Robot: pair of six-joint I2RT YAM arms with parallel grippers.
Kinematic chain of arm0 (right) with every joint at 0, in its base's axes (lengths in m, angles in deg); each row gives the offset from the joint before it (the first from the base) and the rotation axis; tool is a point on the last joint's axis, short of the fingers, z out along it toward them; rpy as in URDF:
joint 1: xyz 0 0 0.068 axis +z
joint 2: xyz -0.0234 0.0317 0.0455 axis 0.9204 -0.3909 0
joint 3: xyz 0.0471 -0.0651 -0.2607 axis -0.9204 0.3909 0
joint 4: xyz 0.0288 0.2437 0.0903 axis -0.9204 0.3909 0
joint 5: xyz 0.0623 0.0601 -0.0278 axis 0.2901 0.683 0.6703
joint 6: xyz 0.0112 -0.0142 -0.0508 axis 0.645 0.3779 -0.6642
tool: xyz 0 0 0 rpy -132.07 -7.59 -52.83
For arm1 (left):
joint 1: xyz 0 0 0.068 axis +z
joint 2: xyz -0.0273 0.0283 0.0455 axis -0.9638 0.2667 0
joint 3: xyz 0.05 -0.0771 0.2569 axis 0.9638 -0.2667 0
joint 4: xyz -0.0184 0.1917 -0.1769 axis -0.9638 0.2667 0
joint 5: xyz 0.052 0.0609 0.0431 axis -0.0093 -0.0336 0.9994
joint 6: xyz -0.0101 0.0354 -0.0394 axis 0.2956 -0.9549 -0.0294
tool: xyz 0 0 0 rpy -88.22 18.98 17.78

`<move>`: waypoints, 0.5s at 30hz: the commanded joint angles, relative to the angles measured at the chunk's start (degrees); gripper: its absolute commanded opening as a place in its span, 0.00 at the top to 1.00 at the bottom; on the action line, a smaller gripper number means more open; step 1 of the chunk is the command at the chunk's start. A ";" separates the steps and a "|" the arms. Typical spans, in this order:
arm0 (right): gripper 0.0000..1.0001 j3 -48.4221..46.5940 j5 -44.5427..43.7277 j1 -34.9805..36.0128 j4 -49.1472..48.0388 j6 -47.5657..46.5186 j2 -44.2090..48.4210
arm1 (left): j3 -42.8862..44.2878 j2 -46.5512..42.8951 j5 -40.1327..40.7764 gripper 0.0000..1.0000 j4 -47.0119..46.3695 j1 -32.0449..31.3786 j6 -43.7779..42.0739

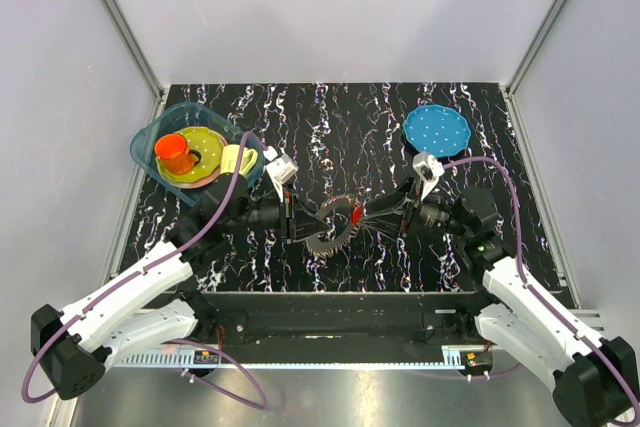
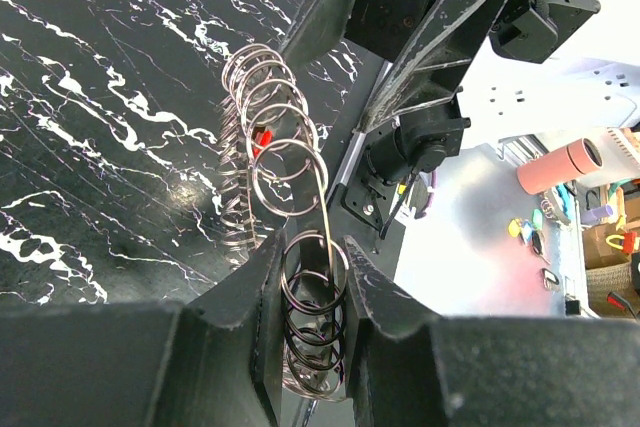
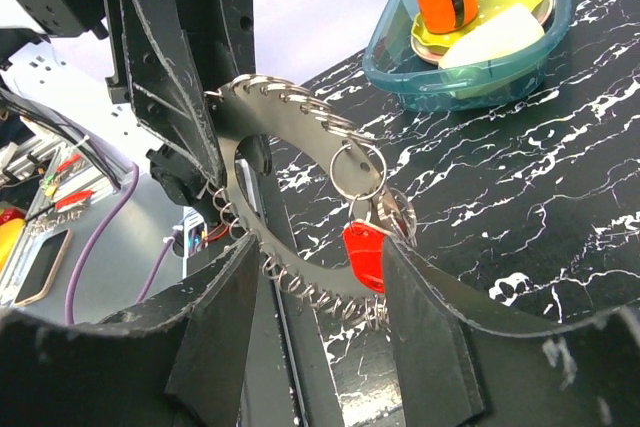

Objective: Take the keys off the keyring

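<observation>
The keyring (image 1: 330,232) is a flat grey metal loop with several small wire rings along its rim, held above the table between both arms. My left gripper (image 1: 300,222) is shut on its left edge; in the left wrist view the fingers (image 2: 250,297) clamp the rim's wire rings (image 2: 315,292). A small red key (image 1: 356,215) hangs from a wire ring on the loop. My right gripper (image 1: 368,217) is open around the loop's lower arc (image 3: 300,282), and the red key (image 3: 365,255) lies against its right finger (image 3: 430,317). The key also shows in the left wrist view (image 2: 262,137).
A teal bin (image 1: 150,152) at the far left holds an orange cup (image 1: 176,153) and a yellow plate. A blue dotted plate (image 1: 436,129) lies at the far right. The bin (image 3: 400,67) also shows in the right wrist view.
</observation>
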 commanded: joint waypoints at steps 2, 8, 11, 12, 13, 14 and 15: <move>0.40 -2.83 -1.58 0.32 4.99 -2.63 2.91 | 4.06 -1.37 0.02 1.00 -2.29 0.24 0.00; 0.39 -2.83 -0.18 0.32 3.07 -2.10 0.72 | 4.06 -1.19 -1.13 1.00 -3.87 0.24 1.67; 0.39 -2.39 0.35 0.32 0.79 -1.23 -0.34 | 3.97 -1.28 -1.65 1.00 -4.23 0.16 2.11; 0.38 -2.22 0.52 0.32 0.08 -0.70 -0.52 | 3.97 -1.37 -1.65 1.00 -4.23 0.24 2.11; 0.38 -2.22 0.53 0.32 -0.45 -0.61 -0.95 | 3.97 -1.37 -1.65 1.00 -4.31 0.24 2.20; 0.38 -2.30 0.53 0.32 -1.15 -0.52 -1.22 | 3.89 -1.45 -1.65 1.00 -4.32 0.24 2.37; 0.37 -2.39 0.53 0.41 -1.51 -0.09 -1.48 | 3.80 -1.54 -1.57 1.00 -4.32 0.24 2.46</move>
